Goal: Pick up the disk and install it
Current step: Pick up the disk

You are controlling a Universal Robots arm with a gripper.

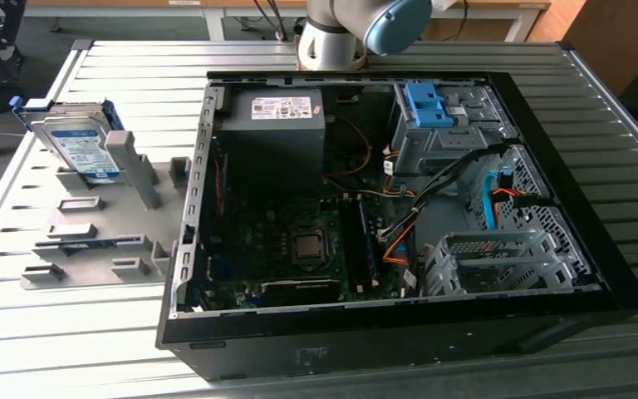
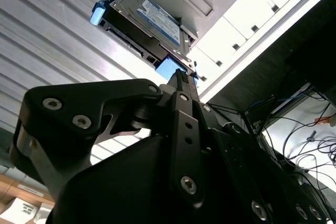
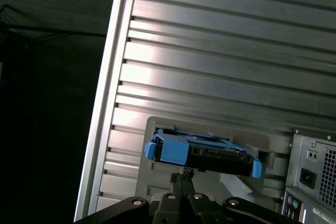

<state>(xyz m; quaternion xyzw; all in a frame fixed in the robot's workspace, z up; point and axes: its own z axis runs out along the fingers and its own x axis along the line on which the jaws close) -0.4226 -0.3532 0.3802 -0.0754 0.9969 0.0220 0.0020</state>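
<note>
Slatted table [image 1: 76, 357] bore an open case [image 1: 352, 349] and, at the exterior view's left, a grey rack [image 1: 130, 241] propping the disk [image 1: 76, 145] on edge, probably for easy grasping. In the first wrist view the gripper [image 3: 181, 174] pointed at it from well apart, fingers together, empty.

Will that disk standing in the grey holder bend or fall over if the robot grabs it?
Probably stiff: the disk looks like a metal slab. It stands on edge in its grey holder, so a sideways push might tip it.
</note>
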